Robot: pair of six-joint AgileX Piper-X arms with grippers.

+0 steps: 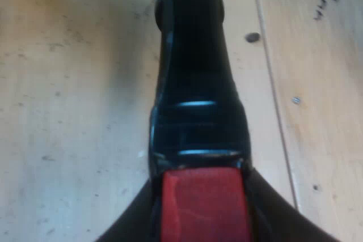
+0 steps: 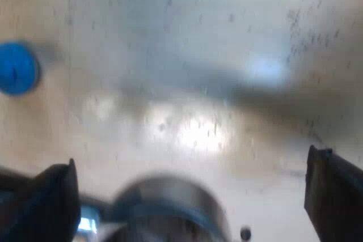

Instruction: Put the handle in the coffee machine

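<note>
Fingers of my left gripper (image 1: 201, 219) clamp the red end of the black-handled metal holder (image 1: 195, 77) over the pale wooden table (image 1: 74, 111); whether it rests there I cannot tell. A round blue tamper (image 2: 17, 67) stands on the table. My right gripper (image 2: 190, 196) gapes wide, with a blurred round grey metal object (image 2: 170, 208) between its fingers.

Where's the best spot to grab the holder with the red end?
Probably the dark handle, just by its red end, coming in from that end. It is long and slim, so fingers fit either side. The left claw grips it there.
</note>
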